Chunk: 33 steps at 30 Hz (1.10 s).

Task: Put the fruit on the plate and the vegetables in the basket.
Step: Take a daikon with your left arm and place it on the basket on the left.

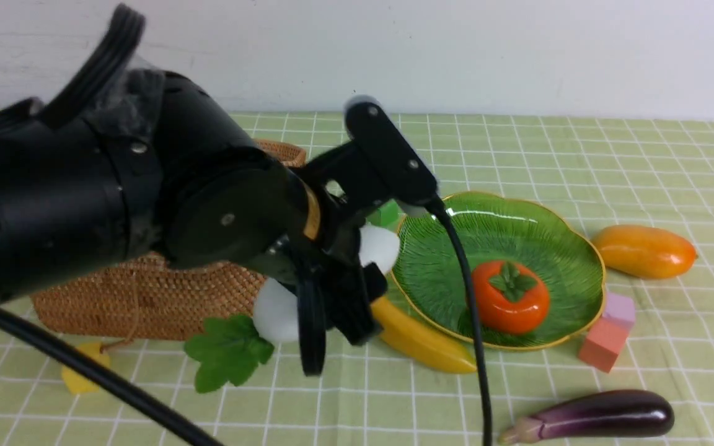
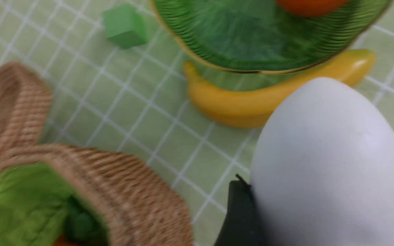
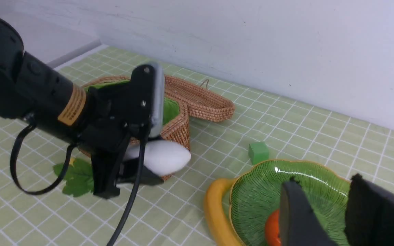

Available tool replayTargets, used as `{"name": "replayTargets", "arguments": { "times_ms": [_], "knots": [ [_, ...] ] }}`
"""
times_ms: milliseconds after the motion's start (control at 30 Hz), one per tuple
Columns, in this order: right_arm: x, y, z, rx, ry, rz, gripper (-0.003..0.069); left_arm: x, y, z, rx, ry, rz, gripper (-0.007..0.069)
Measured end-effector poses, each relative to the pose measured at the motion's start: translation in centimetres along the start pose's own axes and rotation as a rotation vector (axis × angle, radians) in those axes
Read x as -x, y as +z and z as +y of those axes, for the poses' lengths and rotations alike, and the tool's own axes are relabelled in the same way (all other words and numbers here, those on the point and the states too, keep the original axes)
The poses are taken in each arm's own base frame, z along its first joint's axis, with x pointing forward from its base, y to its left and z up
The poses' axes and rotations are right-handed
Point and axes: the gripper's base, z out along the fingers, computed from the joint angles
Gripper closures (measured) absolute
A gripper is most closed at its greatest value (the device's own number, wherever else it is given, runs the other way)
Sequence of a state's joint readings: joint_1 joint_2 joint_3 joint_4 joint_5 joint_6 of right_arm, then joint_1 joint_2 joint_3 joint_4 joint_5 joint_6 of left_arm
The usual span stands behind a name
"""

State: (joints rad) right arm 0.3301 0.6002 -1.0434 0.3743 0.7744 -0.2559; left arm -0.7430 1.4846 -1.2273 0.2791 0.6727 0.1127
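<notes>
Left pincer (image 1: 332, 306) grab on the radish (image 1: 276, 313)

Pinching the white radish tight, at 3 o'clock of the basket (image 1: 146, 297). On the right pincer (image 3: 323, 186): spread, empty, facing the plate (image 1: 555, 229) with persimmon (image 1: 510, 296); banana (image 1: 422, 341) at 7 o'clock.

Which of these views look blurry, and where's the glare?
Left wrist view: basket rim smeared, radish soft, close to the lens. Front view: mostly sharp, white glare streaks on the plate. Right wrist view: right gripper out of focus.
</notes>
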Motion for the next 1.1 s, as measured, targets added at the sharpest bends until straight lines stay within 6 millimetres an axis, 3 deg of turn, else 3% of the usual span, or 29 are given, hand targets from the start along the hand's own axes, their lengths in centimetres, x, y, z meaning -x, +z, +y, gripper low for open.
{"name": "replayTargets", "arguments": {
  "times_ms": [267,400,533,667,933,1100],
  "knots": [
    [0.2,0.0,0.0,0.001,0.006,-0.018,0.0428,-1.8,-0.9,6.9,0.211,-0.114,0.020,0.0132],
    [0.2,0.0,0.0,0.003,0.008,-0.019,0.0428,-4.2,-0.8,11.6,0.361,-0.132,0.059,0.0132],
    [0.2,0.0,0.1,0.009,0.015,-0.020,0.0428,-6.1,0.5,14.4,0.414,-0.173,0.081,0.0132],
    [0.3,0.0,0.1,0.014,0.022,-0.029,0.0428,-7.2,2.0,15.1,0.411,-0.184,0.116,0.0132],
    [0.3,0.0,0.1,0.015,0.022,-0.031,0.0424,-7.5,2.6,15.2,0.404,-0.185,0.135,0.0132],
    [0.3,0.0,0.1,0.015,0.022,-0.029,0.0421,-7.5,2.6,15.2,0.406,-0.184,0.139,0.0055]
  ]
}}
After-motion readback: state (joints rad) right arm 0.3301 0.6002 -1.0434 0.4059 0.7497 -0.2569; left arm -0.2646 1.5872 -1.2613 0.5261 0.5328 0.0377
